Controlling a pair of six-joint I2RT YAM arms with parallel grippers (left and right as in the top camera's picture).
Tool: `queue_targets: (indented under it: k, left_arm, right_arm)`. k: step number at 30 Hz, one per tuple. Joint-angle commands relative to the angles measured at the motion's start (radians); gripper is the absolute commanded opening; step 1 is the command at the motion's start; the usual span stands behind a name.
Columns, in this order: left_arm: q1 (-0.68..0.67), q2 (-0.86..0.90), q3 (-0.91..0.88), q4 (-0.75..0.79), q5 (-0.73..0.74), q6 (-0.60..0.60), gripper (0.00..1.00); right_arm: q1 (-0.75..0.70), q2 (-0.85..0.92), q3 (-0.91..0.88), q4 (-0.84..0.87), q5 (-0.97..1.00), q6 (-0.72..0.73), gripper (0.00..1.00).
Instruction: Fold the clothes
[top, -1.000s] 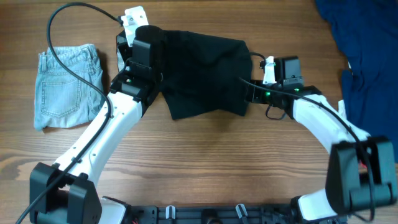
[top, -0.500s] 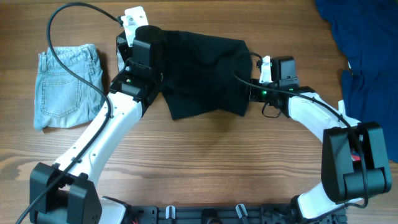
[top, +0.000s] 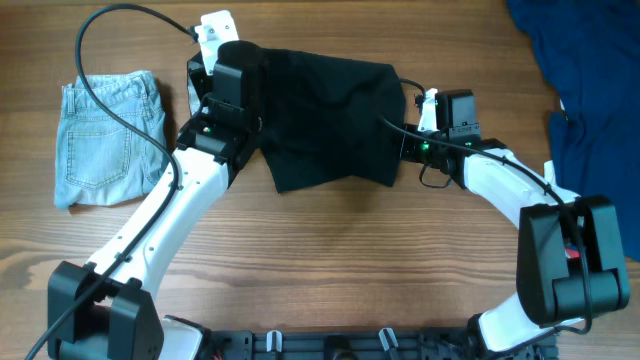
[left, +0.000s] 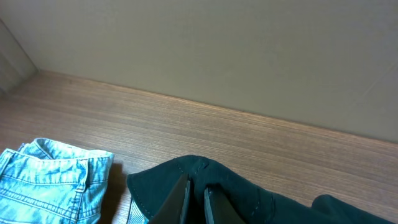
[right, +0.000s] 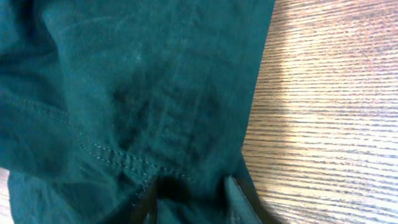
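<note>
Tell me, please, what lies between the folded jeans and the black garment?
Seen overhead: a strip of bare table and the left arm's wrist, its claw gripping the garment at its edge.

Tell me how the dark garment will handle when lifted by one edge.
Probably floppy: the dark garment bunches into soft folds at the left end effector. Likely light, since it looks thin. Lifted by one edge, it should sag rather than hold shape.

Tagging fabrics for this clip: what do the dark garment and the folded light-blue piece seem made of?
The dark garment: apparently woven cotton-type cloth, matte dark green, with visible seam stitching. The folded light-blue piece: looks like denim, faded wash, with stitched seams and a pocket.
</note>
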Motion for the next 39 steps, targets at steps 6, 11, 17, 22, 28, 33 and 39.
queue_targets:
  k: [6,11,17,22,28,33,39]
  left_arm:
    - [0.007,-0.006,0.021,-0.011,0.004,0.008,0.08]
    - [0.008,-0.082,0.021,-0.045,0.004,0.019,0.04]
    - [0.008,-0.417,0.021,-0.311,0.248,-0.027,0.04]
    - [0.008,-0.785,0.055,-0.513,0.360,-0.026,0.04]
    - [0.008,-1.049,0.124,-0.465,0.390,-0.049,0.04]
    - [0.008,-0.957,0.122,-0.466,0.382,-0.044,0.04]
    - [0.011,-0.510,0.122,-0.410,0.362,-0.041,0.04]
  right_arm:
    - [0.005,0.019,-0.005,0.008,-0.024,0.002,0.04]
    - [-0.024,-0.222,0.080,-0.095,-0.010,0.002,0.04]
    - [-0.035,-0.716,0.262,-0.453,0.261,-0.002,0.04]
    - [-0.035,-0.986,0.375,-0.603,0.450,-0.002,0.04]
    - [-0.035,-1.089,0.629,-0.661,0.624,-0.004,0.04]
    - [-0.035,-0.993,0.675,-0.639,0.656,-0.053,0.04]
    - [-0.035,-0.560,0.675,-0.690,0.638,-0.051,0.04]
